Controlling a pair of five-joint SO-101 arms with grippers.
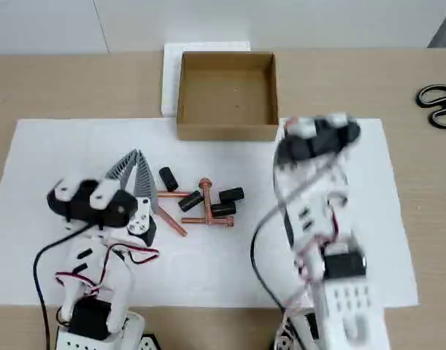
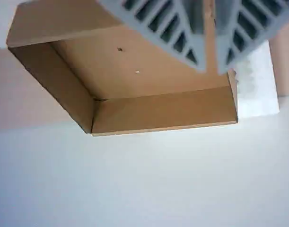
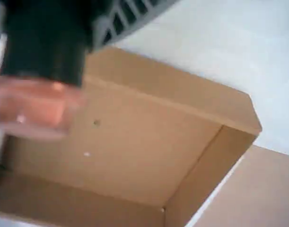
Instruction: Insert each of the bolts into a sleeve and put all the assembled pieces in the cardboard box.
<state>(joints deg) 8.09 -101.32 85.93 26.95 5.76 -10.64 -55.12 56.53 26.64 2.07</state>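
My right gripper [image 3: 75, 28] is shut on an assembled piece, a black sleeve [image 3: 45, 45] with a copper bolt head [image 3: 33, 106] sticking out of it. It hangs over the near edge of the open cardboard box [image 3: 182, 94]. In the high view the right arm [image 1: 317, 137] stands at the box's [image 1: 226, 132] front right corner. Several black sleeves [image 1: 231, 195] and copper bolts [image 1: 208, 220] lie loose on the white paper. My left gripper [image 1: 137, 162] sits just left of that pile, shut with nothing in it, and faces the box [image 2: 163, 113].
A white paper sheet [image 1: 208, 270] covers the wooden table under both arms. Black scissors [image 1: 438, 106] lie at the far right edge. A second white sheet [image 1: 170, 80] pokes out from under the box at its left side.
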